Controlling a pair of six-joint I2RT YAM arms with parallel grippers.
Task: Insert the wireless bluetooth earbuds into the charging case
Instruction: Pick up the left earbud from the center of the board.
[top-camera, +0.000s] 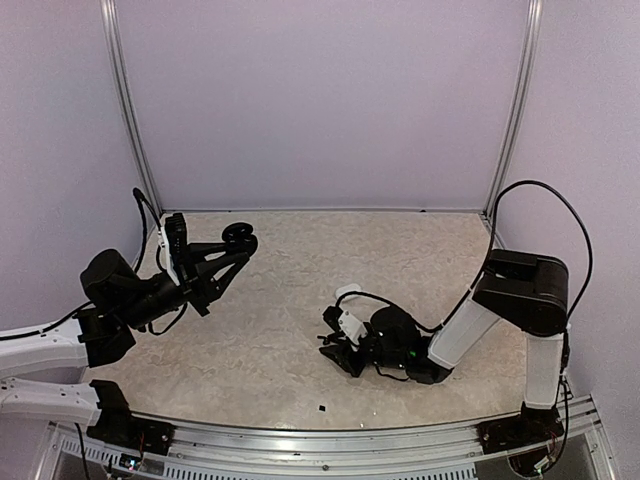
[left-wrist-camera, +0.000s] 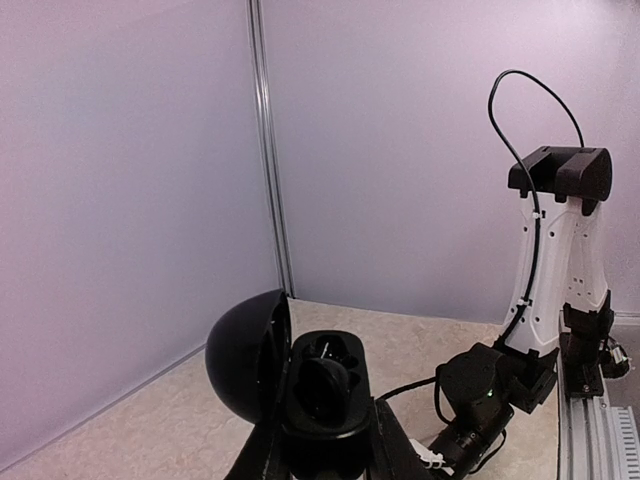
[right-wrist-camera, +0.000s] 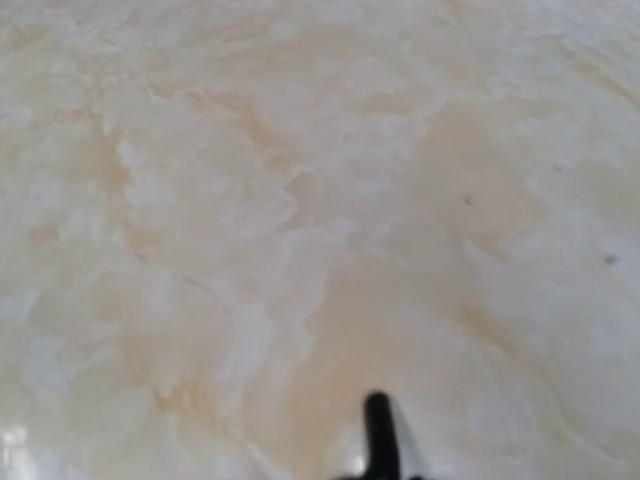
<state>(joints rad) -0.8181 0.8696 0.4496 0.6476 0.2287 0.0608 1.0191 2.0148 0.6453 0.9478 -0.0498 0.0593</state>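
Nearest, close to the near edge of the tabletop (top-camera: 260, 390), a tiny dark speck (top-camera: 322, 408) lies alone, too small to name. Just beyond it, right of the middle, my right tool (top-camera: 333, 345) is down at the tabletop surface, with its arm folded low toward the right edge. Its wrist view is blurred: marbled beige surface very close, and one black tip (right-wrist-camera: 378, 435) poking up from the bottom of the view. Whether that is my finger or something else, cannot tell. Right tool width: cannot tell.

Further back, on the left side, my left tool (top-camera: 228, 248) is raised off the tabletop and points toward the far edge. It is clamped narrow on the charging case (left-wrist-camera: 325, 400), with fingers (left-wrist-camera: 262, 455) pressing its two sides low down. The case is black, glossy and oval, with the clamshell open. The lid (left-wrist-camera: 248, 355) is swung up and stands to the left of the base. The base faces the wrist camera and shows two dark wells. Earbuds: cannot make them out, as the wells are too dark to say whether one sits inside. From above, the case hangs in the air over the far-left part of the tabletop, touching only my fingers. Behind everything, plain lilac walls (top-camera: 320, 100) close the far edge and both sides.
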